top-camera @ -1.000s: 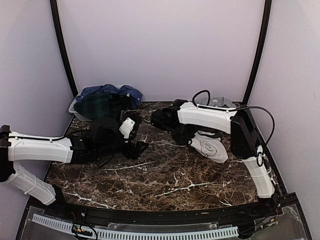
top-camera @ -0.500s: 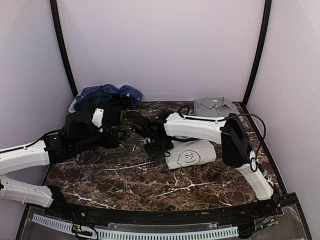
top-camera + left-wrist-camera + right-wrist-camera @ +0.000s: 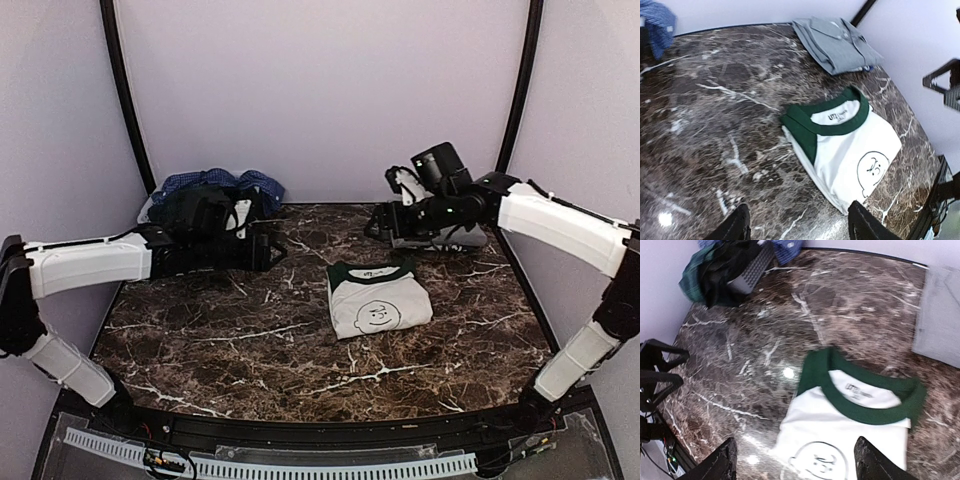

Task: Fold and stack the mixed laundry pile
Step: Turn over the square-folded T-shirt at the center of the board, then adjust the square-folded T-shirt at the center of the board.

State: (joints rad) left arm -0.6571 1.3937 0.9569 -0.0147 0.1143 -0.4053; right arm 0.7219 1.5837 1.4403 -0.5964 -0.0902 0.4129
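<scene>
A folded white tee with green collar and sleeves (image 3: 378,298) (image 3: 845,145) (image 3: 850,420) lies flat in the middle of the marble table. The rest of the mixed laundry pile (image 3: 212,200) (image 3: 722,267) is heaped in the back left corner, a blue checked shirt (image 3: 225,181) (image 3: 657,20) on top. My left gripper (image 3: 270,252) (image 3: 800,227) hovers open left of the tee, nothing between its fingers. Raised at the back right, my right gripper (image 3: 392,218) (image 3: 797,462) is open and empty, looking down on the tee.
A folded grey shirt (image 3: 472,238) (image 3: 837,44) (image 3: 940,315) lies at the back right, partly behind my right arm. A pale slatted basket (image 3: 148,216) (image 3: 752,272) holds the pile. Black frame posts (image 3: 125,100) stand at both back corners.
My right gripper has opened, let go of the white tee and swung up to the back right. The tee now lies folded flat. My left arm drew back, then reached out again.
</scene>
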